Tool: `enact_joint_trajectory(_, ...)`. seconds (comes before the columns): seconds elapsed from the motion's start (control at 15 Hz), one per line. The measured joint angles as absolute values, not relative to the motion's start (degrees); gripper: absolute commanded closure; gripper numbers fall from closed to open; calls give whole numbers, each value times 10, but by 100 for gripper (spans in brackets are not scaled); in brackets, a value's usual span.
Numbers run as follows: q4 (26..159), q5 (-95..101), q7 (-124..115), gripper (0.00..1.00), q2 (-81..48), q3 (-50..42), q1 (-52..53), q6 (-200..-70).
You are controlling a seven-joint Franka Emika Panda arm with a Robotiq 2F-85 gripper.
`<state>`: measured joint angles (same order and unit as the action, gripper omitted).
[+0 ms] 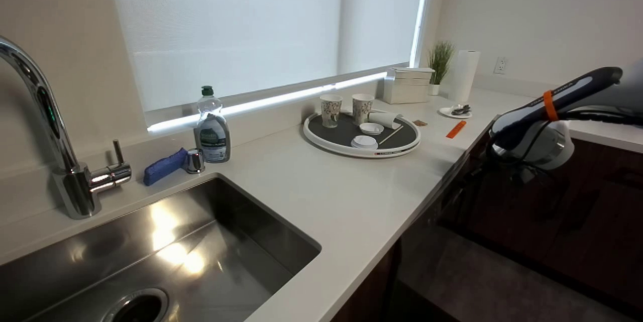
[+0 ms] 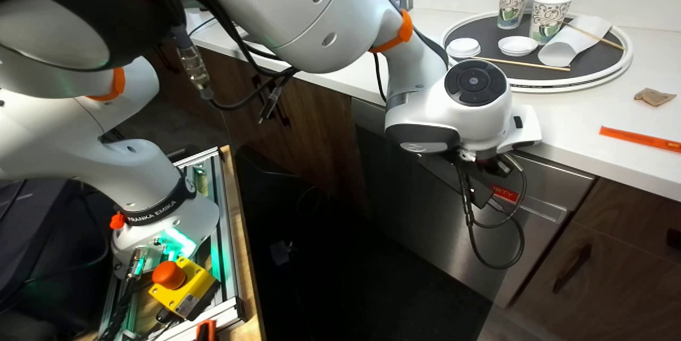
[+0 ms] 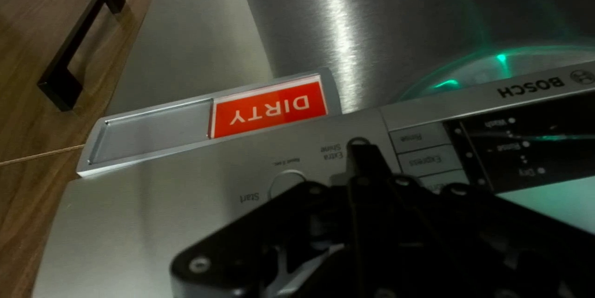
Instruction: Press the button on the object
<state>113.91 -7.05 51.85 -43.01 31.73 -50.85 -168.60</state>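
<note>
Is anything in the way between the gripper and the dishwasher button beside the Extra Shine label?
Nothing visible stands between them. In the wrist view the shut gripper overlaps the button, partly hiding it, so contact can't be judged. The red DIRTY sign lies off to one side.

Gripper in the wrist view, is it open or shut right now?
Shut. The gripper has its fingertips together, no gap showing, partly hiding the button beside the Extra Shine label.
</note>
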Motion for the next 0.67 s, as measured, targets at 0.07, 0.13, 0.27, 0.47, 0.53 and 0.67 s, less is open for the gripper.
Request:
enact_joint_trajectory(0.07, 1139, -68, 523, 100, -430, 317, -508, -1686)
enact_joint_trajectory(0.13, 1139, -66, 526, 100, -430, 316, -508, -1686)
enact_joint_trajectory(0.27, 1139, -63, 532, 100, -430, 316, -507, -1686)
enact_joint_trajectory(0.47, 1139, -60, 540, 100, -430, 315, -507, -1686)
enact_joint_trajectory(0.53, 1139, -60, 541, 100, -430, 315, -507, -1686)
enact_joint_trajectory(0.67, 1139, -60, 543, 100, -430, 316, -507, -1686)
